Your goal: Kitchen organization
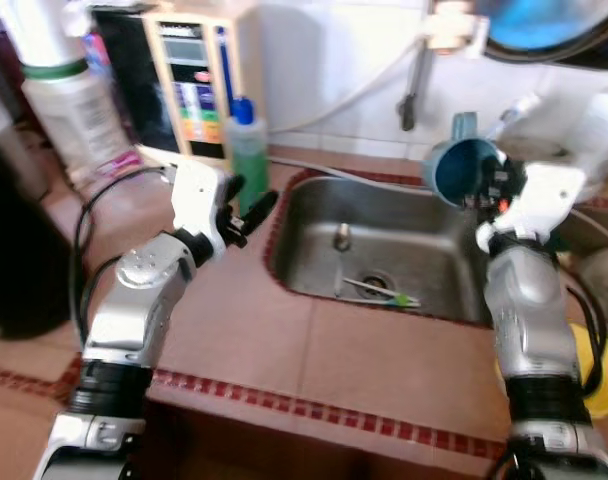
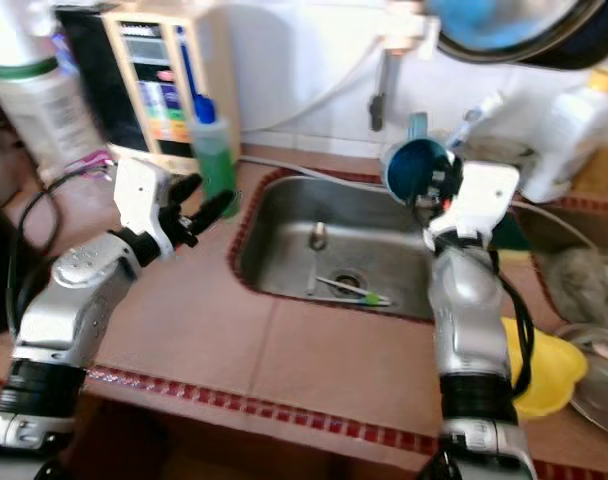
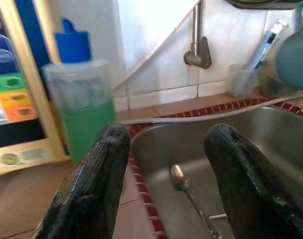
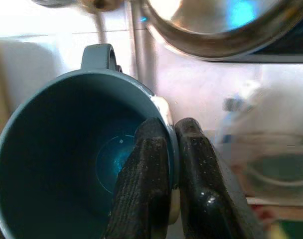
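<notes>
Teal mug (image 1: 466, 172): held tilted, mouth toward cam, upper right of frame, above far right corner of the sink (image 1: 314, 250). My right gripper (image 4: 172, 164) is clamped on its rim, one finger inside, one outside; handle on the far side.

My left gripper (image 3: 164, 174) has fingers spread, nothing between them; it hovers left of centre over the counter (image 1: 234, 330), aimed at the sink's left edge, near the green soap bottle (image 1: 248, 150).

In basin: spoon (image 1: 341, 238) near drain, plus a thin green-tipped utensil (image 1: 384, 292).

Progress est.: early-mid. Mug lifted, not yet placed; destination can't be told. Sink items untouched. Yellow item (image 2: 544, 375) at lower right also left to sort, probably.
</notes>
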